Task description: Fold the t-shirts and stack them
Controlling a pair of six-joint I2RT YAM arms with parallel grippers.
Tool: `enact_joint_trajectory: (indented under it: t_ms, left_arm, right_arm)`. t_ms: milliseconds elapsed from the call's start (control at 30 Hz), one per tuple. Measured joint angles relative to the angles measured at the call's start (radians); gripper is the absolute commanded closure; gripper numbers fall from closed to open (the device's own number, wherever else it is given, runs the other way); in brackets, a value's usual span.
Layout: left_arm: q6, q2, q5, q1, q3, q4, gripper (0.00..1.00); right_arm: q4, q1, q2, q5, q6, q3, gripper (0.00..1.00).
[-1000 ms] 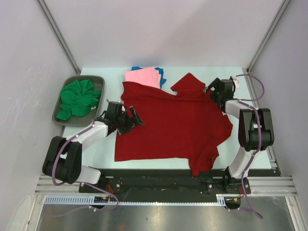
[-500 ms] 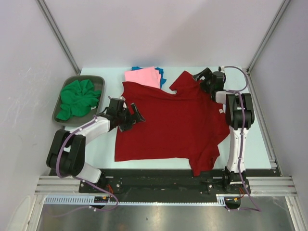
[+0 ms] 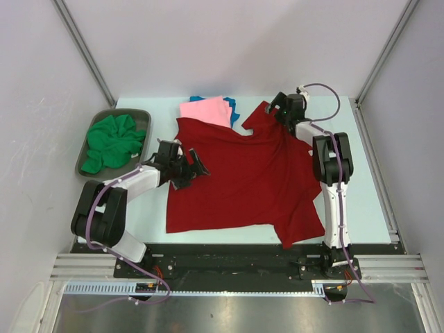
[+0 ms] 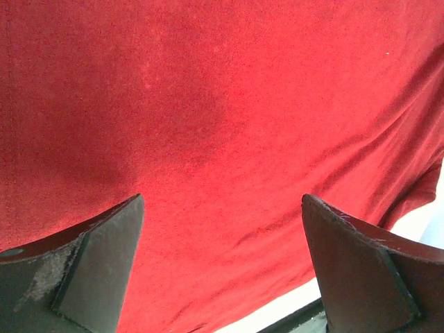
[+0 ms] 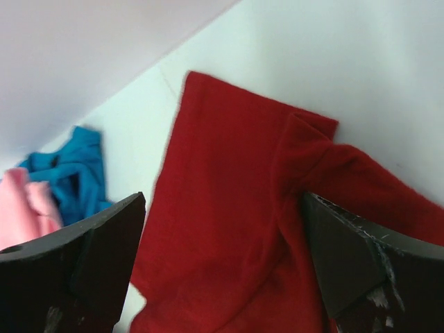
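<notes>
The dark red t-shirt (image 3: 243, 173) lies spread on the table, one sleeve pointing to the back. My left gripper (image 3: 195, 166) hovers open over the shirt's left edge, and its wrist view shows mostly red cloth (image 4: 222, 104) between the wide fingers (image 4: 222, 201). My right gripper (image 3: 275, 111) is open over the back sleeve (image 5: 229, 166), with nothing pinched (image 5: 223, 198). A folded pink t-shirt (image 3: 206, 109) lies at the back on a blue one (image 3: 233, 105). The blue (image 5: 73, 173) and pink (image 5: 21, 208) shirts also show in the right wrist view. A green t-shirt (image 3: 114, 141) lies crumpled in the tray.
The grey metal tray (image 3: 132, 112) sits at the table's left edge. Slanted frame posts (image 3: 87, 55) rise at both back corners. The black base rail (image 3: 229, 260) runs along the near edge. The red shirt's lower right corner reaches that rail.
My right arm has swung from the shirt's right side to the back sleeve, moving left and away. The left gripper has shifted only slightly. Both stayed open.
</notes>
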Motion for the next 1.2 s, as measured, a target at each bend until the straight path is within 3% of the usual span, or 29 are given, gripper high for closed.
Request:
enact_joint_trajectory:
  t_ms: [133,233,400,533,733,833,1067,1200]
  left_arm:
    - [0.0,0.0,0.002,0.002,0.0,0.002,0.0]
    - [0.0,-0.01,-0.007,0.006,0.0,-0.008,0.0]
    - [-0.001,-0.119,-0.045,0.021,-0.002,-0.046,0.0]
    - [-0.001,-0.229,-0.05,0.025,-0.003,-0.066,0.0]
    - [0.001,-0.345,-0.06,0.025,-0.034,-0.151,0.0]
    - [0.002,-0.382,-0.066,0.025,-0.062,-0.204,0.0]
    - [-0.011,-0.446,-0.059,0.025,-0.223,-0.257,0.0]
    - [-0.063,-0.521,-0.045,0.025,-0.353,-0.275,0.0]
  right_arm:
    - [-0.127,0.027,-0.028,0.154,-0.042,0.0,0.0]
    - [-0.136,0.008,-0.1,0.24,-0.06,-0.098,0.0]
    - [-0.153,-0.065,-0.35,0.311,-0.113,-0.343,0.0]
    - [-0.243,-0.078,-0.552,0.352,-0.168,-0.347,0.0]
    - [-0.465,0.01,-0.84,0.378,-0.218,-0.377,0.0]
    - [-0.576,0.035,-0.984,0.367,-0.191,-0.521,0.0]
    - [-0.801,-0.033,-1.273,0.301,-0.072,-0.998,0.0]
    - [-0.906,0.017,-1.476,0.291,0.002,-1.114,0.0]
